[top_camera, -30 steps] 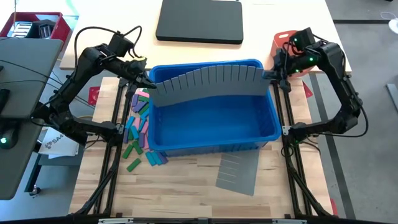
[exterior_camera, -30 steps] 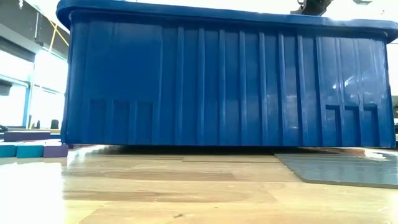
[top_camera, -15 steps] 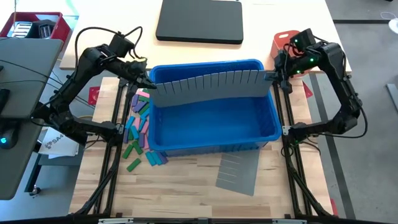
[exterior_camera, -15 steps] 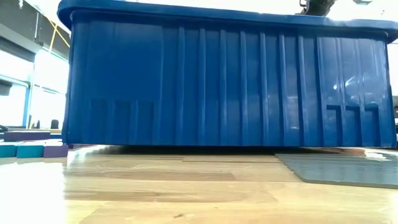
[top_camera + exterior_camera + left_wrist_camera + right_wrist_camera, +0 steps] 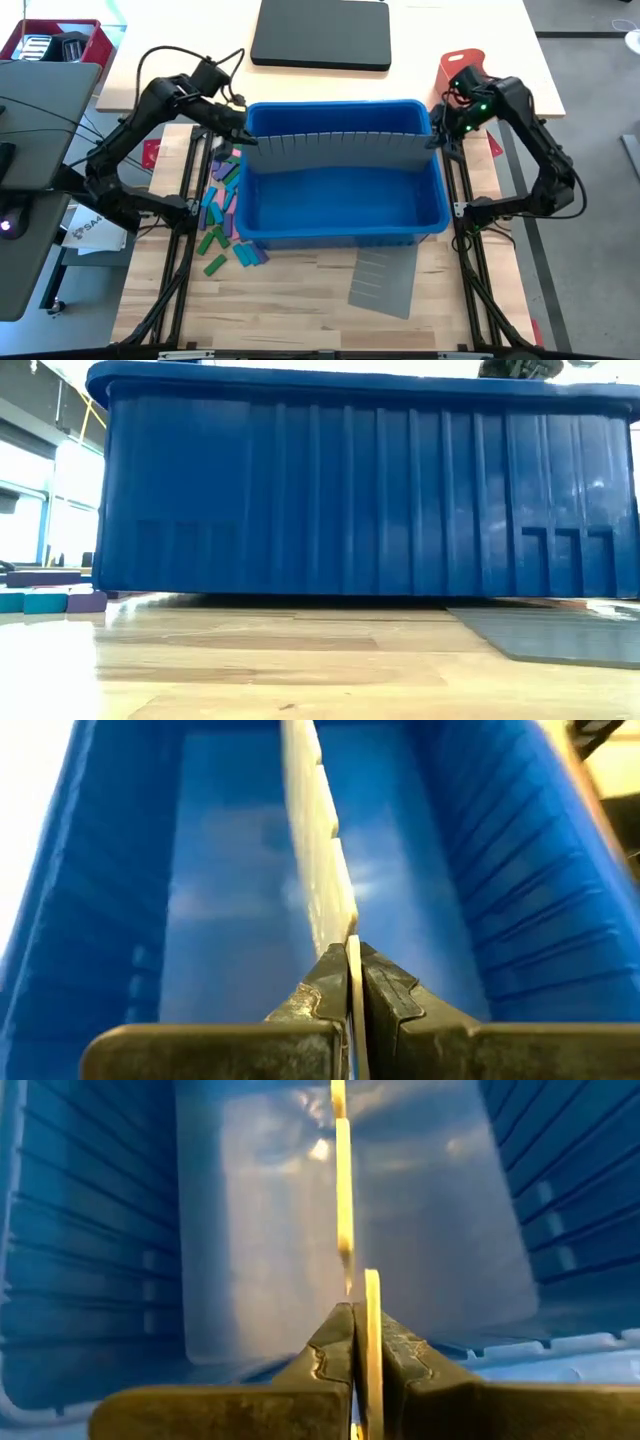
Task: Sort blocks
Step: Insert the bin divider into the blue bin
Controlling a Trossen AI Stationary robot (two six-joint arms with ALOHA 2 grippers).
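Two grippers, high view: left gripper point(image 5: 243, 137) and right gripper point(image 5: 436, 140) each pinch an end of the grey divider point(image 5: 340, 152) over the blue bin point(image 5: 345, 215); blocks point(image 5: 222, 200) lie outside, left. Wrist views: fingers clamped on its edge. Judged step: seating divider; next, lower evenly.

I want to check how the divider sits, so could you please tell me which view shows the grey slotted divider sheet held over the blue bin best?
The high view: the grey slotted divider sheet spans the blue plastic bin end to end. Both wrist views show only its thin edge; the low view shows only the bin's wall.
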